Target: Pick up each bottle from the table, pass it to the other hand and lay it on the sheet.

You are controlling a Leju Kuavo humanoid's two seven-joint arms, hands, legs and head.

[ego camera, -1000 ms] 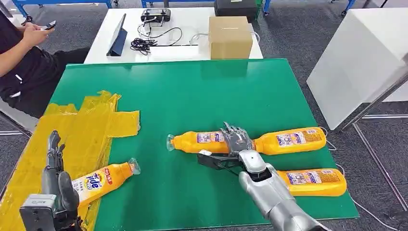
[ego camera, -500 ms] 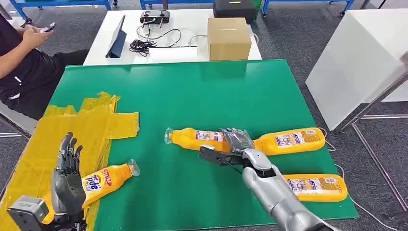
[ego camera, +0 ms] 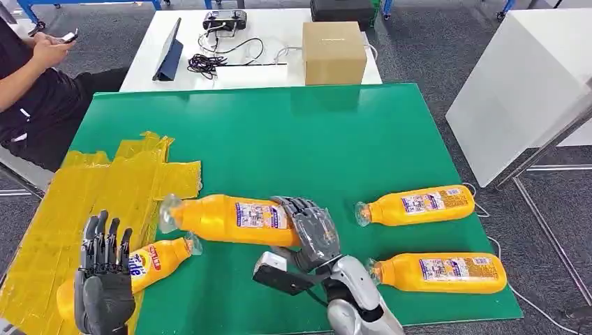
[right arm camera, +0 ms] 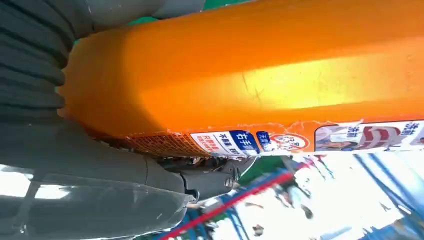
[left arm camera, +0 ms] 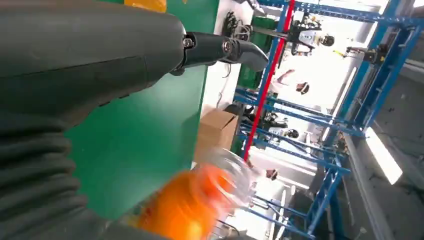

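From the head view, the right hand point(ego camera: 314, 234) grips an orange bottle point(ego camera: 230, 218) lifted over the green table point(ego camera: 279, 139), cap toward 9 o'clock. The left hand point(ego camera: 105, 276), fingers spread and holding nothing, hovers over the yellow sheet point(ego camera: 84, 195) where another bottle point(ego camera: 150, 259) lies. Two more bottles point(ego camera: 415, 204) lie at 3 o'clock near the table's edge. The left wrist view shows a blurred orange bottle point(left arm camera: 185, 205) approaching. The right wrist view shows the bottle's label point(right arm camera: 280, 141).

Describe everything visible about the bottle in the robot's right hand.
The held bottle is orange plastic with a clear cap pointing toward the yellow sheet and a blue, white and red label along its side. It lies roughly horizontal, apparently lifted above the green table. The right hand grips its base end. The right wrist view shows its glossy, faintly scuffed side.
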